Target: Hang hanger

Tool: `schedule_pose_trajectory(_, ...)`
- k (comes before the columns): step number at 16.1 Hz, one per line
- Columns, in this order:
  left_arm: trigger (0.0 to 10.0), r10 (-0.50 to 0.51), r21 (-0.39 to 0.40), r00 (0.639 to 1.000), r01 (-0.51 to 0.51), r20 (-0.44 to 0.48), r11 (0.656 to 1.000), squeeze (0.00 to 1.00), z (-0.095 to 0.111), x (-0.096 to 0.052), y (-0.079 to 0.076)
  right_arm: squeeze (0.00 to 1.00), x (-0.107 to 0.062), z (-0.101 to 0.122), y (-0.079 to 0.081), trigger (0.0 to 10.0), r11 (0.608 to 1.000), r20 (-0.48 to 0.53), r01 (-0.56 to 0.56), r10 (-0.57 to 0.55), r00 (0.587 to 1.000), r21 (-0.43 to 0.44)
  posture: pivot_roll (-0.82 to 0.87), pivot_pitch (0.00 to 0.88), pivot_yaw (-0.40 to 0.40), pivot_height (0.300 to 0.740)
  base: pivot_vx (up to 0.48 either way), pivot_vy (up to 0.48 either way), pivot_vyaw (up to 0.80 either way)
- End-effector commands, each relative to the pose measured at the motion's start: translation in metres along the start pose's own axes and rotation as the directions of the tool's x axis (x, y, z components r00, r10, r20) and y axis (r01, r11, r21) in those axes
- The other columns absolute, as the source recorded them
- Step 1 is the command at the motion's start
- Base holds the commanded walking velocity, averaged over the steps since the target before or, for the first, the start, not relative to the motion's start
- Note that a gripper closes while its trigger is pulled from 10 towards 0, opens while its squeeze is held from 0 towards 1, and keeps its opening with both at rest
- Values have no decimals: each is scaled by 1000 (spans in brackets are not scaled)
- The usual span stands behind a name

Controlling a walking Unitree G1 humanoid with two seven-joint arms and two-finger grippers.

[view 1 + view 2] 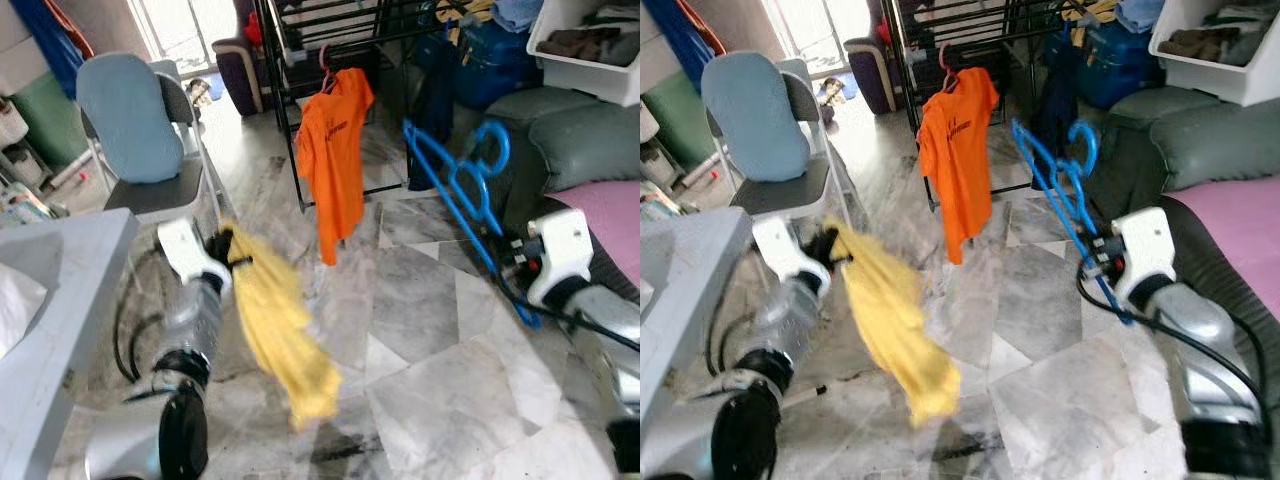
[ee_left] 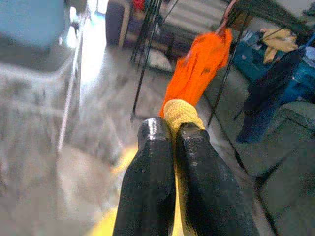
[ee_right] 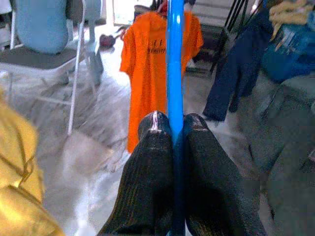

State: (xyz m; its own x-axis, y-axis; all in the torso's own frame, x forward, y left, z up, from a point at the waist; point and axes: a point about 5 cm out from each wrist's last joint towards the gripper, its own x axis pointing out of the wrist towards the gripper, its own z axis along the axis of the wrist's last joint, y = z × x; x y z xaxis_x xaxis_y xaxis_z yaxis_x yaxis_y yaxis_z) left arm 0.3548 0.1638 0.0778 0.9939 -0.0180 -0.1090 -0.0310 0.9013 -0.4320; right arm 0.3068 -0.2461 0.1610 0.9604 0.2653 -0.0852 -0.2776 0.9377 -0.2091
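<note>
Yellow cloth (image 1: 280,330) hangs from our left tool (image 1: 232,258), fingers pinched on it, beside the grey worktop (image 1: 70,260) edge and the chair (image 1: 150,140). Ahead, an orange shirt (image 1: 335,150) already hangs on the black rack (image 1: 300,60). Our right tool (image 1: 1102,262) is clamped on the blue hanger (image 1: 465,190), not yet hung; we think the cloth is not on it, though blur hinders. Open floor (image 1: 420,330) lies between.
</note>
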Motion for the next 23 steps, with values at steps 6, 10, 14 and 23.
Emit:
schedule_pose_trajectory(6, 10000, -197, 274, 979, 175, 54, 945, 0, 3, -19, 1, 0, 15, 8, 14, 10000, 999, 55, -46, 45, 997, 22, -222, 0, 66, 740, 0, 0, 0)
schedule_pose_trajectory(10, 10000, -302, 459, 953, 283, -34, 842, 0, 13, -40, 25, 0, 26, 1, 48, 10000, 991, 63, -98, 93, 994, 89, -153, 0, 33, 740, 0, 0, 0)
schedule_pose_trajectory(14, 10000, -244, 474, 969, 229, -32, 850, 0, -4, -97, 52, 0, 14, -18, 77, 10000, 976, 31, -113, 109, 994, 184, -112, 0, -5, 740, 0, 0, 0)
schedule_pose_trajectory(23, 10000, -501, 564, 859, 469, -111, 680, 0, 7, -106, 7, 0, 2, -34, 68, 10000, 980, -54, -107, 117, 992, 169, -141, 0, 20, 740, 0, 0, 0)
